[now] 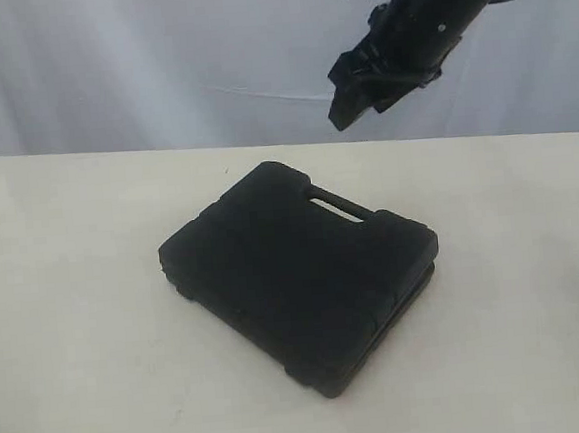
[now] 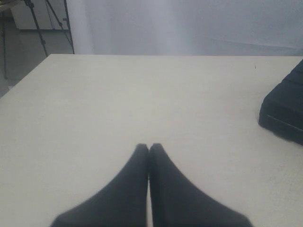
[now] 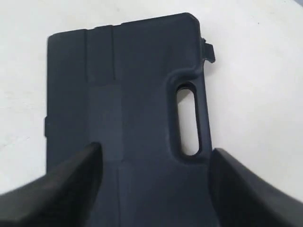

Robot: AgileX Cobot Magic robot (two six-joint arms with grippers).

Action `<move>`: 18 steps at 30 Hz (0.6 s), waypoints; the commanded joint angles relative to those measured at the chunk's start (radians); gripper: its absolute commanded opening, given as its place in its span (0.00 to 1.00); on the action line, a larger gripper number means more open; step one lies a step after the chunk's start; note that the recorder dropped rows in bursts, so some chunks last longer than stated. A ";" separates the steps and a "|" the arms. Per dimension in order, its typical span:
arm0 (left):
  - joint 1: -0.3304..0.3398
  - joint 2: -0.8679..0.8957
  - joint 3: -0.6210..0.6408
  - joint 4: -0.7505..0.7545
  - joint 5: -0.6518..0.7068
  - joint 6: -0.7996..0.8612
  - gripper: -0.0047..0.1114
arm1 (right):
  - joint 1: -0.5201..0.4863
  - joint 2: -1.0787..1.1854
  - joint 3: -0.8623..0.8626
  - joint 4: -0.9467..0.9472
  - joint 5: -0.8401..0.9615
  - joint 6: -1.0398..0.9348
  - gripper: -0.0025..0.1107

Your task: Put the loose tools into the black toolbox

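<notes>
The black toolbox [image 1: 299, 276] lies closed and flat on the pale table, its slot handle [image 1: 337, 208] facing the back. None of the loose tools show in any view. My right gripper [image 1: 355, 96] hangs in the air above and behind the case, jaws part open and empty; in the right wrist view it [image 3: 155, 161] looks down on the toolbox lid [image 3: 128, 94] and the handle slot [image 3: 187, 120]. My left gripper [image 2: 149, 147] is shut with nothing in it, well above bare table, with a corner of the toolbox [image 2: 284, 111] off to one side. The left arm is not in the exterior view.
The pale table [image 1: 75, 294] stretches all round the case. A grey-white curtain [image 1: 157, 56] hangs behind the table's far edge. A tripod leg [image 2: 45, 23] stands on the floor beyond the table's corner in the left wrist view.
</notes>
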 commanded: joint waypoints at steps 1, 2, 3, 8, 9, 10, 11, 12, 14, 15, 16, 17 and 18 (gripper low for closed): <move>-0.005 -0.001 0.003 -0.008 -0.008 -0.004 0.04 | -0.009 -0.133 0.048 -0.001 0.042 0.096 0.55; -0.005 -0.001 0.003 -0.008 -0.008 -0.004 0.04 | -0.009 -0.174 0.083 -0.001 0.042 0.101 0.54; -0.005 -0.001 0.003 -0.008 -0.008 -0.004 0.04 | -0.009 -0.215 0.122 -0.001 0.042 0.101 0.53; -0.005 -0.001 0.003 -0.008 -0.008 -0.004 0.04 | -0.009 -0.460 0.340 0.004 0.042 0.118 0.51; -0.005 -0.001 0.003 -0.008 -0.008 -0.004 0.04 | -0.009 -0.503 0.377 0.008 0.042 0.128 0.51; -0.005 -0.001 0.003 -0.008 -0.008 -0.004 0.04 | -0.009 -0.545 0.423 0.019 0.042 0.136 0.51; -0.005 -0.001 0.003 -0.008 -0.008 -0.004 0.04 | -0.009 -0.610 0.469 0.039 0.042 0.149 0.51; -0.005 -0.001 0.003 -0.008 -0.008 -0.004 0.04 | -0.009 -0.652 0.515 0.057 0.042 0.153 0.51; -0.005 -0.001 0.003 -0.008 -0.008 -0.004 0.04 | -0.009 -0.755 0.608 0.119 0.042 0.156 0.51; -0.005 -0.001 0.003 -0.008 -0.008 -0.004 0.04 | -0.009 -0.802 0.647 0.144 0.042 0.156 0.51; -0.005 -0.001 0.003 -0.008 -0.008 -0.004 0.04 | -0.009 -0.847 0.695 0.175 0.042 0.151 0.51; -0.005 -0.001 0.003 -0.008 -0.008 -0.004 0.04 | -0.006 -0.887 0.745 0.202 0.027 0.146 0.51; -0.005 -0.001 0.003 -0.008 -0.008 -0.004 0.04 | -0.005 -0.916 0.785 0.223 -0.043 0.130 0.50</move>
